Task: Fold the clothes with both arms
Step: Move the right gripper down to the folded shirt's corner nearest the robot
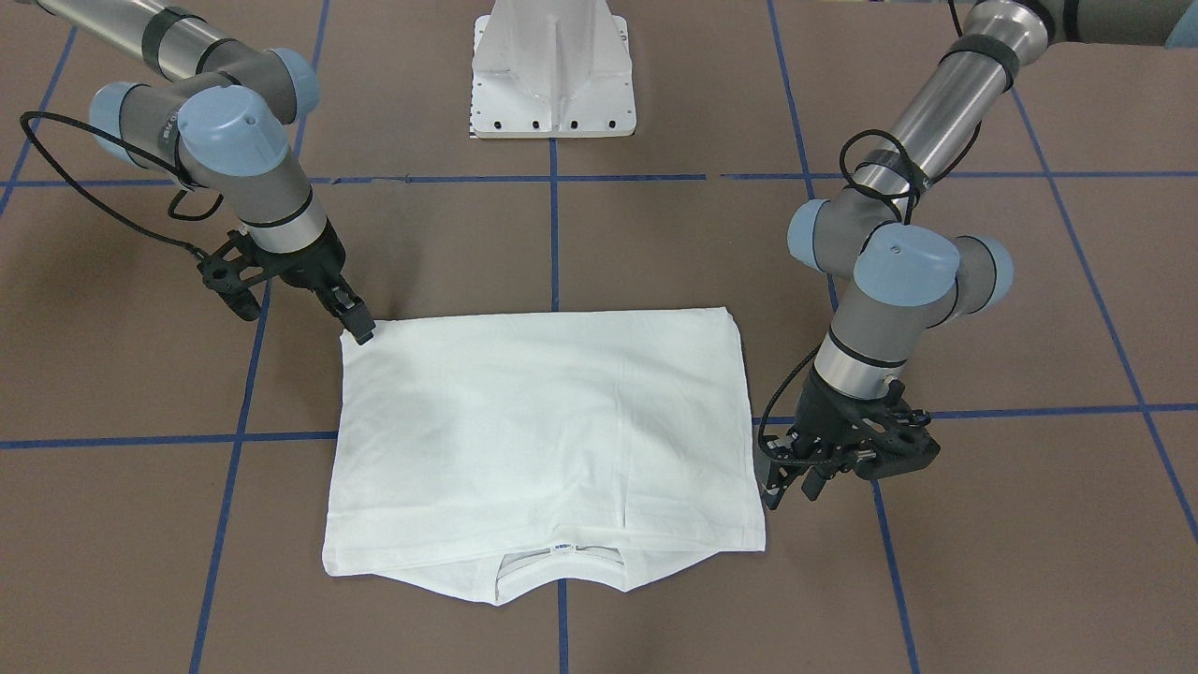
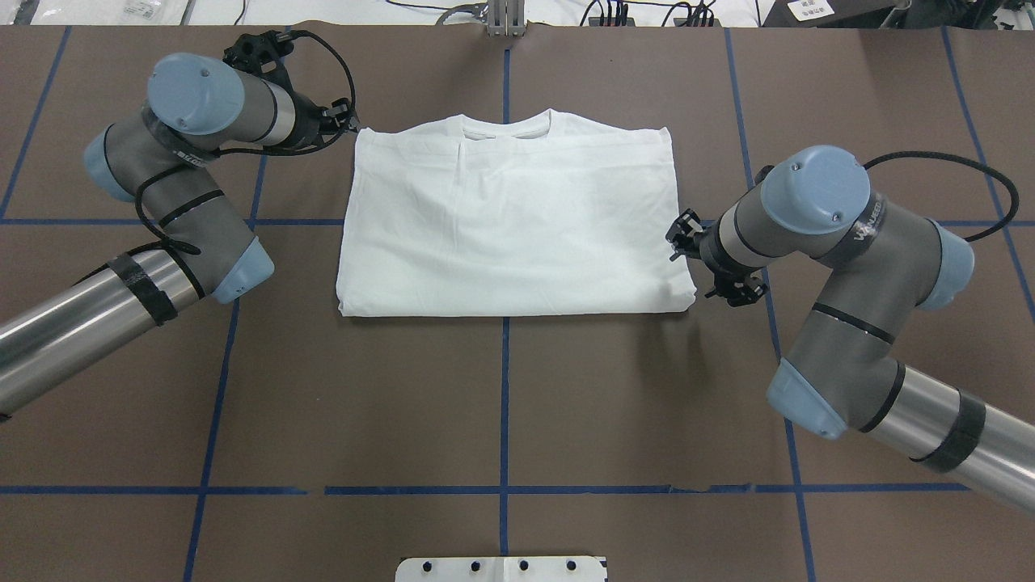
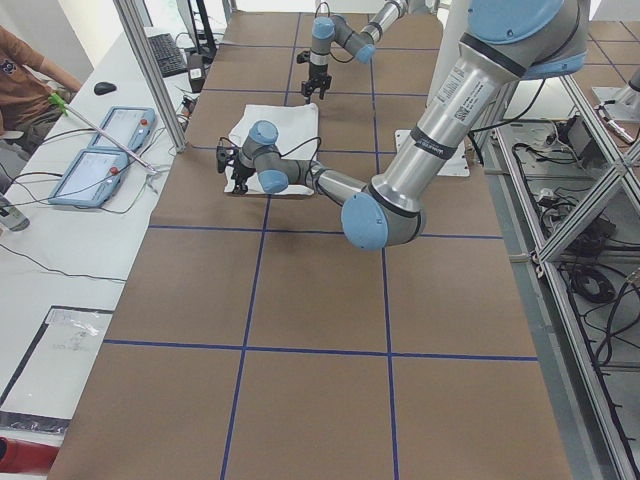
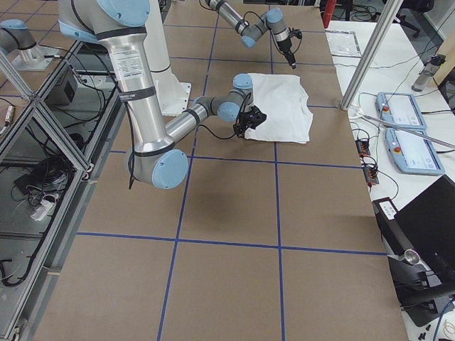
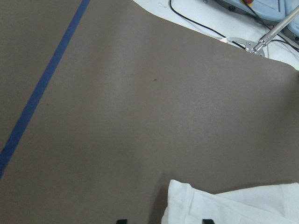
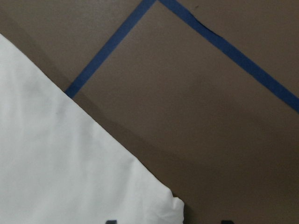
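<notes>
The white shirt (image 1: 543, 431) lies flat on the brown table, folded to a rectangle, plain side up; no black print shows. Its collar and neck tag (image 1: 562, 548) are on the edge far from the robot. It also shows in the overhead view (image 2: 509, 226). My left gripper (image 1: 781, 491) (image 2: 352, 123) is low at the shirt's far collar-side corner. In the left wrist view (image 5: 163, 221) its tips stand apart around that corner (image 5: 187, 196). My right gripper (image 1: 360, 328) (image 2: 686, 242) is at the near corner. In the right wrist view (image 6: 168, 221) its tips stand apart at the corner (image 6: 173, 203).
The white pedestal base (image 1: 552, 75) stands at the table's robot side. Blue tape lines (image 2: 505, 404) grid the table. Beyond the far edge is a white bench with control pendants (image 3: 100, 150) and cables, and a person (image 3: 25, 70) sits there.
</notes>
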{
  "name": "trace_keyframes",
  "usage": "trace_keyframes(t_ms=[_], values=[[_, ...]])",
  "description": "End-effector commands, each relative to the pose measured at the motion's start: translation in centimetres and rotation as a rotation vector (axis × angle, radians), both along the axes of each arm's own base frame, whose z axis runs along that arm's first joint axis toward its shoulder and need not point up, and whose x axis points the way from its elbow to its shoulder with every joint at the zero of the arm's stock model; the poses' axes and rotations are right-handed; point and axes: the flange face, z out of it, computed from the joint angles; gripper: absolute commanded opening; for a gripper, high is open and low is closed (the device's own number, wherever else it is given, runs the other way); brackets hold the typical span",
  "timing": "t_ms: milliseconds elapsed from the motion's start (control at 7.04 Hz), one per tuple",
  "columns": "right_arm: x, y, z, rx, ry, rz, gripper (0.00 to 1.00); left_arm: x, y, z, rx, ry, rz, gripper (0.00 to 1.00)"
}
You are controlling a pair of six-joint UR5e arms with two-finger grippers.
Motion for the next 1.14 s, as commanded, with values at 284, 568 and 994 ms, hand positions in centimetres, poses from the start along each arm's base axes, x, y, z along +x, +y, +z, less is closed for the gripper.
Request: trace_keyframes(t_ms=[284,568,994], values=[[-1.1,-0.7,1.0,0.001,0.046,0.074,0.77,-0.1,0.1,-0.3,0.004,0.001,-0.004,0.61],[-1.5,-1.0,0.6,-0.035,0.033,0.113,0.36,-0.1,0.1,-0.2,0.003,0.000,-0.004,0.61],[-1.1,-0.8,-0.6,-0.036,0.007,0.120,0.00,-0.2,0.2,0.2,0.000,-0.003,-0.005,0.61]])
